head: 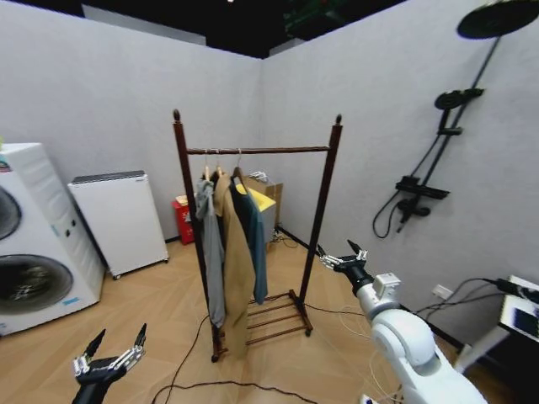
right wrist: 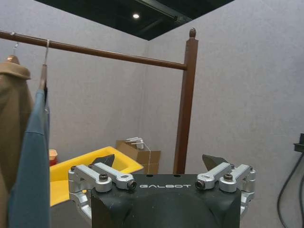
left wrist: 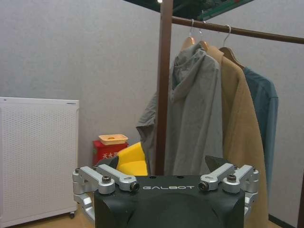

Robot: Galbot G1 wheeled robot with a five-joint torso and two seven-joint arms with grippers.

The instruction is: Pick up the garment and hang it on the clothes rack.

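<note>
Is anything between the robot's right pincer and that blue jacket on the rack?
Nothing visible. The open right pincer sits beside the clothes rack's right post, with bare rail and air between it and the garment, outermost of three hanging there.

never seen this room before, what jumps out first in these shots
The tall clothes rack in the middle of the room, with three garments crowded at its left end: a grey hooded jacket, a long tan coat and the teal-blue garment. Both claws hang open and empty, left claw low down, right claw beside the rack's right post.
</note>
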